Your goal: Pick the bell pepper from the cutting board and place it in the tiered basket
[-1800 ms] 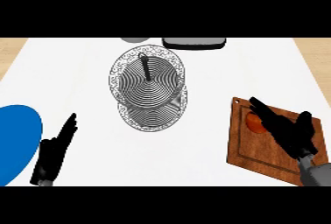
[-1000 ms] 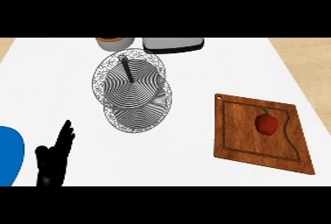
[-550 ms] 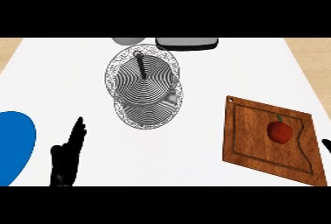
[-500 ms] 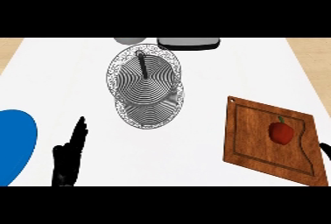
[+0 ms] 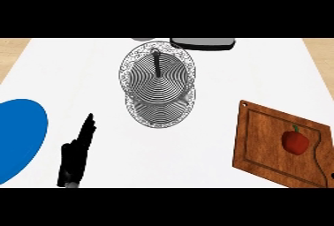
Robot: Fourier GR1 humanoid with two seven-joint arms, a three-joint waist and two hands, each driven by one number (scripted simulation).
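Pepper (image 5: 295, 142) lies on the board (image 5: 261, 145) at 4 o'clock. Left hand (image 5: 77, 154) rests at 8, fingers straight, together; right hand barely seen. An off-centre grab could roll it; the basket (image 5: 157, 84) rim at 12 might catch it.

- A wide white counter (image 5: 72, 66) is filling almost the whole view, and it is being seen from high above.
- Its bare top is looking smooth and flat.
- The counter is getting narrower toward the far end, so its left and right edges are slanting inward.
- A light brown floor (image 5: 12, 46) is peeking out past the far left corner, and it is peeking out past the far right corner too.
- The light is shining evenly, and the white top is looking bright from edge to edge.
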